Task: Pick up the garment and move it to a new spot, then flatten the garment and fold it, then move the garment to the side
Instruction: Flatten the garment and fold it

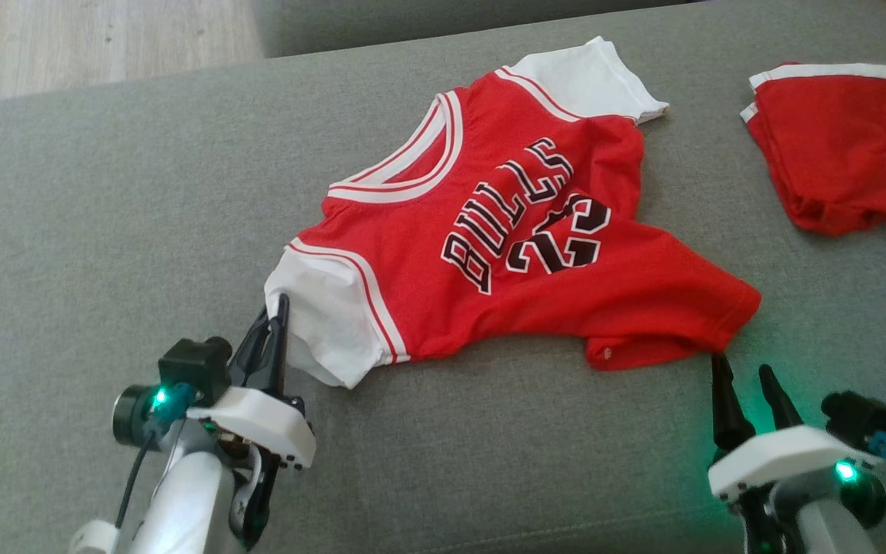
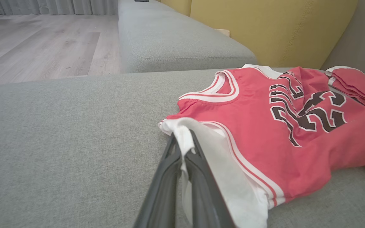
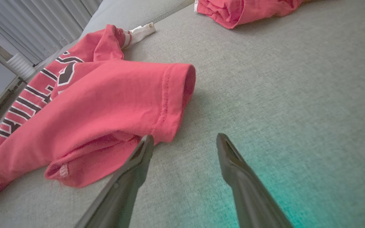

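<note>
Left jaws pressed tight together, and they've got cloth: the long dark fingers (image 2: 165, 186) are pinching the edge of the white sleeve (image 2: 185, 139), a fold of it squeezed right between the tips. Over to the right jaws: spread wide, nothing between them. Their fingers (image 3: 131, 177) sit low over the sofa cushion (image 1: 104, 231) with one tip right at the red hem (image 3: 166, 104); touching it or just short, I can't tell. There's a green glow on the grey fabric beside them.

Out from there, the jersey (image 1: 535, 254) itself: red, white sleeves, white-and-red trim round the neck, "BULLS" and "23" in black lettering facing up. It lies in the middle of the cushion, spread out but rumpled, with a ridge across the chest and the lower hem bunched and rolled under near the right arm. The far sleeve (image 1: 597, 77) lies flat toward the cushion's back edge.

Well apart from it, at the far right, is a second red garment (image 1: 843, 146) with white trim, lying in a folded heap. Beyond the cushion are a pale wooden floor (image 2: 43, 47), a yellow backrest (image 2: 280, 28) and grey curtains (image 2: 43, 6).
</note>
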